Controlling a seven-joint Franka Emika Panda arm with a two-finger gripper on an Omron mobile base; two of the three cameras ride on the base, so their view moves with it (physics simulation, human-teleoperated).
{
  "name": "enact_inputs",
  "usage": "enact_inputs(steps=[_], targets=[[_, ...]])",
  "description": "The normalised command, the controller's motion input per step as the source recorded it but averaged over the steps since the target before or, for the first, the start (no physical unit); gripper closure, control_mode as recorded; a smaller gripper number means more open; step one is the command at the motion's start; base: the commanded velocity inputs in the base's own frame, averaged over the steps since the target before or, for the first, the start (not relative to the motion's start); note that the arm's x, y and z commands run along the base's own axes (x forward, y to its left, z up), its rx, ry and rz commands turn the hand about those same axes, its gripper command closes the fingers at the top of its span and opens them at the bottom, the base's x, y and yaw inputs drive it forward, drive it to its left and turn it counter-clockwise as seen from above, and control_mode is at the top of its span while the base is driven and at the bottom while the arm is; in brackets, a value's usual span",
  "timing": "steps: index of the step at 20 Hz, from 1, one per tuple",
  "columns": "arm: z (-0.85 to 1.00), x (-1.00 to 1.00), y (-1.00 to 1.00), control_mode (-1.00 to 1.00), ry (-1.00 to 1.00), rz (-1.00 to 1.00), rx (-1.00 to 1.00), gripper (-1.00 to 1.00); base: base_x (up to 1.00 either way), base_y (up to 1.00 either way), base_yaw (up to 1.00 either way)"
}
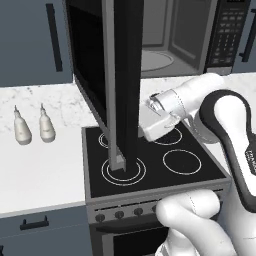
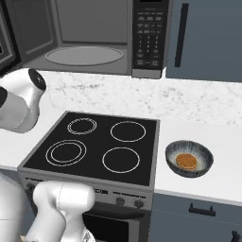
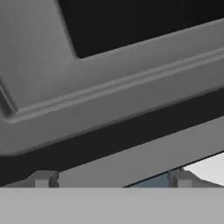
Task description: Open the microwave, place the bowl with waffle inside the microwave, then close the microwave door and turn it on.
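I see the microwave (image 2: 90, 38) standing open above the back of the counter (image 2: 198, 101), its grey cavity and round turntable bare, black button panel at its right. The microwave door (image 1: 122, 85) swings out over the stove (image 2: 101, 144), dark glass in a grey steel frame. From the right base camera I get the bowl (image 2: 189, 159), dark grey with a lighter rim, near the counter's front edge just right of the stove, the golden waffle (image 2: 186, 161) inside. The hand camera gives me the gripper (image 3: 113, 178) spread wide, empty, close against the door's frame. Two small bottles (image 1: 34, 127) stand on the counter's left stretch.

One microwave (image 2: 90, 38), one stove (image 2: 99, 146), one bowl (image 2: 190, 159), one waffle (image 2: 186, 161), two bottles (image 1: 34, 126)
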Motion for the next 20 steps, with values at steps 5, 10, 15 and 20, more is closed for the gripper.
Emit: enact_inputs(steps=[5,10,15,20], targets=[[0.0,0.38,-0.29,-1.0,0.26,-0.03,-0.07,-1.0,0.0,0.0,0.0],[-0.06,0.57,-1.0,-1.0,0.43,-0.3,-0.22,-1.0,0.0,0.0,0.0],[-0.6,0.84,-0.98,-1.0,-0.02,-0.29,-0.44,-1.0,0.0,0.0,0.0],[-0.73,0.92,-0.77,-1.0,0.0,-0.35,-0.5,-1.0,0.0,0.0,0.0]])
